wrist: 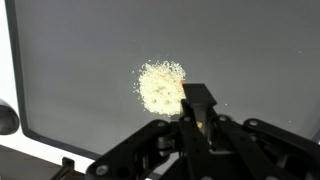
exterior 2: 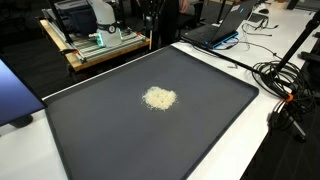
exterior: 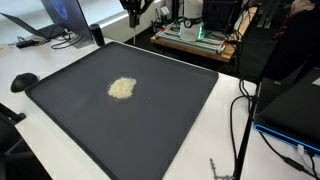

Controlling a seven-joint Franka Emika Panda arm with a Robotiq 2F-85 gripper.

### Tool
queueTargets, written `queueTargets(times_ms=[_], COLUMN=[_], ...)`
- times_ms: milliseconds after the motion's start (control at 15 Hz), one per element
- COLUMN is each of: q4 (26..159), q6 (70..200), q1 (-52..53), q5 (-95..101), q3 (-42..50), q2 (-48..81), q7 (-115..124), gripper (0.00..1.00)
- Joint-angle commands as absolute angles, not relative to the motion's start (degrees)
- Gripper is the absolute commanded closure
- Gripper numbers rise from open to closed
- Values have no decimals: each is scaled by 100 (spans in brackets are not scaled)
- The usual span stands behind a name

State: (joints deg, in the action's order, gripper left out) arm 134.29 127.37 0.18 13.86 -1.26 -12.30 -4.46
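- Since a small black rounded object (wrist: 6,118) sits at the far left of the wrist view, out on the white tabletop (exterior: 50,58), I'd keep any sideways motion away from that side. Nothing over there needs bumping.
- Moving right, the big dark grey flat mat (wrist: 80,60) fills nearly the whole frame. It looks smooth, so my guess is that loose stuff slides on it easily. Come down slow and straight, no dragging.
- Next is the little heap of pale yellowish grains (wrist: 160,86), just left of centre in the wrist view. It's crumbly and low, with a few strays around its rim. A fast or off-centre touch would probably scatter it, so line up over its middle first.
- The black Robotiq gripper (wrist: 197,105) comes up from the bottom, right of centre. Only one dark finger block really shows, so I honestly can't tell if the jaws are apart or together.
- Where it lies: the heap is up and to the left of the fingertip, and its lower right edge meets the finger in the picture. In both exterior views it sits near the middle of the mat (exterior: 122,89) (exterior 2: 159,98), with nothing touching it there, so I'd judge the gripper is above it.
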Motion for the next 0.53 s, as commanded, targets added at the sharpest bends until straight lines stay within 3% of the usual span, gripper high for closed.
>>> queueTargets(times_ms=[0, 467], q4=[13441, 13181], q6=[12152, 11152], q1=[145, 618], q5=[1157, 12], q3=[-135, 149], q2=[-1796, -2517], q7=[-756, -2084], gripper=[97, 97])
